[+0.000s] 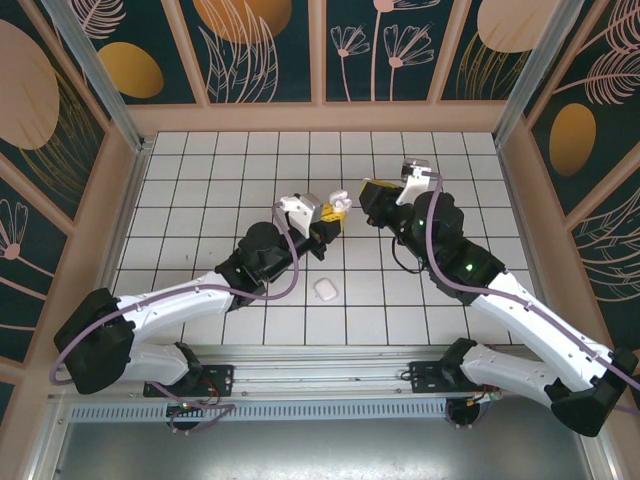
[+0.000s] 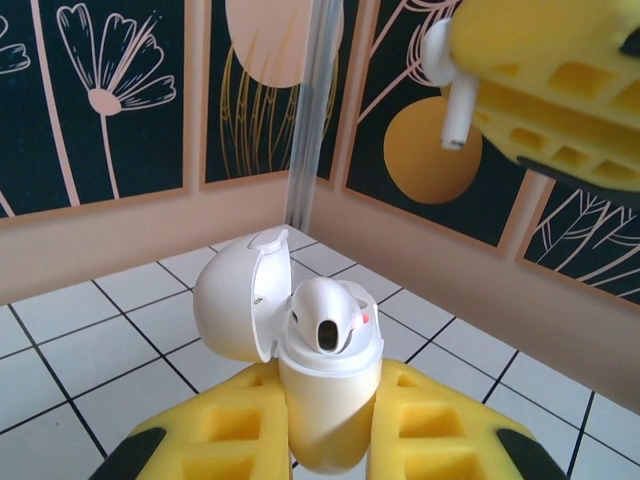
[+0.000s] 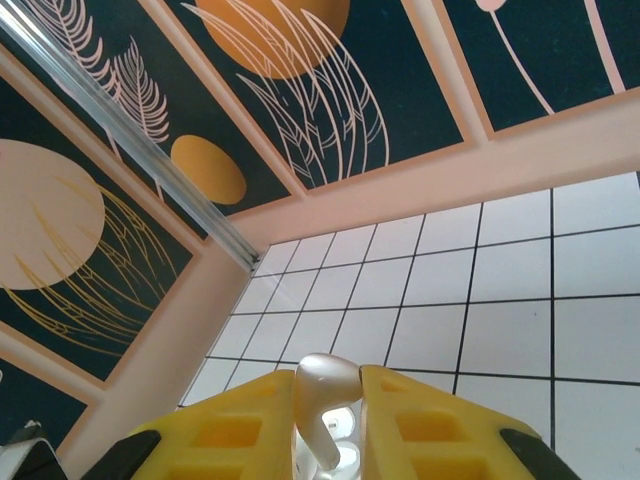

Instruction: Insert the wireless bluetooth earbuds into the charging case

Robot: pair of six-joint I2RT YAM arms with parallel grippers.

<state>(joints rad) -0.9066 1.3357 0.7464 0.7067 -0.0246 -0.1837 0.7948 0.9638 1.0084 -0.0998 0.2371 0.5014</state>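
Entry: both arms meet over the middle of the tiled table point(image 1: 200, 170).

Your left gripper point(image 2: 330, 430) is clamped shut on the charging case point(image 2: 322, 395). Its yellow fingers point(image 2: 215, 445) press the lower body from both sides, and the case stands upright between them. The case is glossy white and rounded. Its lid point(image 2: 235, 310) is hinged open and tipped to the left in the left wrist view.

One seated earbud point(image 2: 330, 320) already sits in the case. Its white head rises above the rim, with a dark oval opening facing the camera. A small red spot shows just beside it at the rim.

Your right gripper point(image 3: 330, 425) is closed nearly all the way on the held earbud point(image 3: 322, 385), pinching it between the yellow pads. This earbud is tiny and glossy white, with a rounded head and a straight stem. In the left wrist view the stem points down and ends in a greyish tip. It hangs above and to the right of the open case, not touching it.

A second white case point(image 1: 324, 289), closed, lies on the tiles nearer the arm bases, well apart from both grippers.
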